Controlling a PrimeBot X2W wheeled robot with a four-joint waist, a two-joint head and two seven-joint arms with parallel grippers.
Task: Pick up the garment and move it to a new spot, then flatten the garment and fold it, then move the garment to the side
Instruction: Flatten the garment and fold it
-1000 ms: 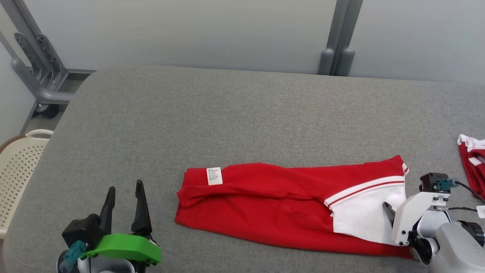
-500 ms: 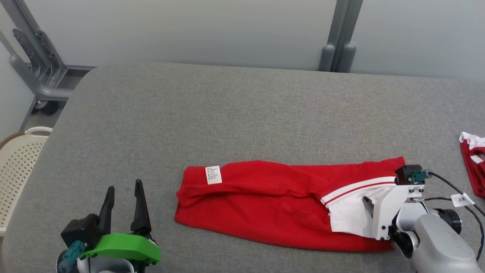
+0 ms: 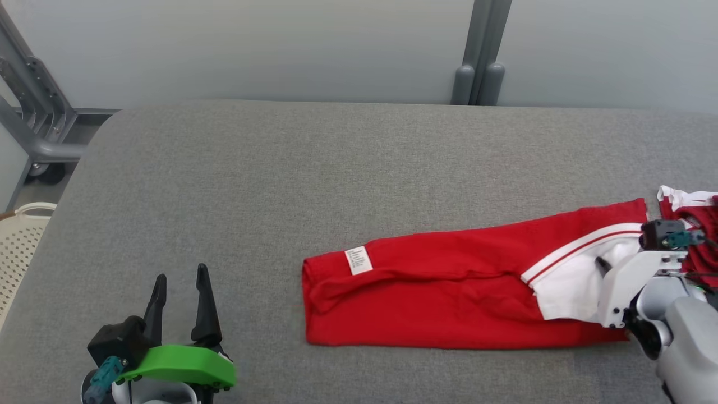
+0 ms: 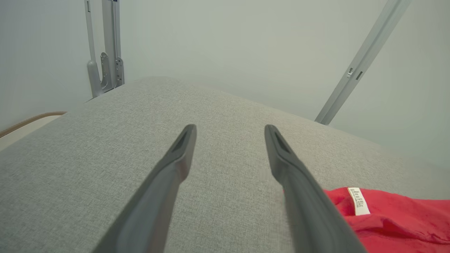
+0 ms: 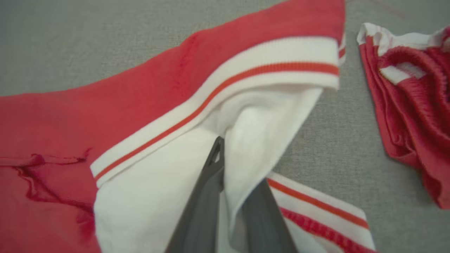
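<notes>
well, at the far left a pale basket (image 3: 19,247) stands beside the grey table (image 3: 336,168). the left claw (image 3: 180,272) hangs over the table's near left corner, its fingers spread wide with nothing between them. the garment (image 3: 437,286) lies well to its right and does not touch it. in the left wrist view the claw (image 4: 230,128) points across bare table and the garment's (image 4: 397,225) left end lies just past the right finger. the garment is red, folded into a long band across the near right part of the table, with a white label (image 3: 358,261) near its left end and a white panel at its right end. there the right claw (image 3: 603,264) has its fingers nearly together, pinching a raised fold of the white cloth, as its wrist view (image 5: 233,154) shows. just right of it lies a second garment (image 3: 690,224), red and white, with a strip of table between the two.
</notes>
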